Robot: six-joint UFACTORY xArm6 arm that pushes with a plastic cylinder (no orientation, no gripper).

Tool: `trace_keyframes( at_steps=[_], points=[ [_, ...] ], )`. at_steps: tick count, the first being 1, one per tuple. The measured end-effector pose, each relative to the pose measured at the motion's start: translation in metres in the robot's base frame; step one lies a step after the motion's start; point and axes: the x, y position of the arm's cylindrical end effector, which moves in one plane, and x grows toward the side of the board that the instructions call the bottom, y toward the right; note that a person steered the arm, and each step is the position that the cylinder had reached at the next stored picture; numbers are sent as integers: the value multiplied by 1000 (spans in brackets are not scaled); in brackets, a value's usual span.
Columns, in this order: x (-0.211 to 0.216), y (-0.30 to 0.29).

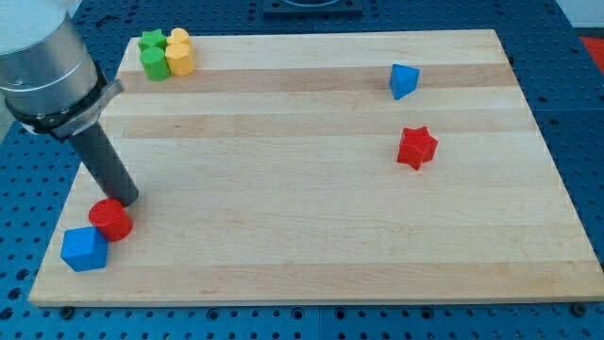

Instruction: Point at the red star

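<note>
The red star (pixel 416 147) lies flat on the desk (pixel 311 236) toward the view's right, just below a blue triangular block (pixel 404 81) and well apart from everything else. My tip (pixel 125 199) sits far off at the view's lower left, touching or just above a red cylinder (pixel 111 219), with a blue cube (pixel 84 249) beside that. The tool is a bare rod, grasping nothing. The star lies rightward and slightly up, I judge, across open wood. A green and yellow cluster (pixel 166 53) sits top left, clear of that path.
</note>
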Motion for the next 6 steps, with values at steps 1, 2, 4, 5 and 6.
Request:
trace_keyframes(
  at_steps=[1,2,4,5,6],
  points=[
    [0,8],
    [0,94],
    [3,254],
    [3,344],
    [-41,377]
  ],
)
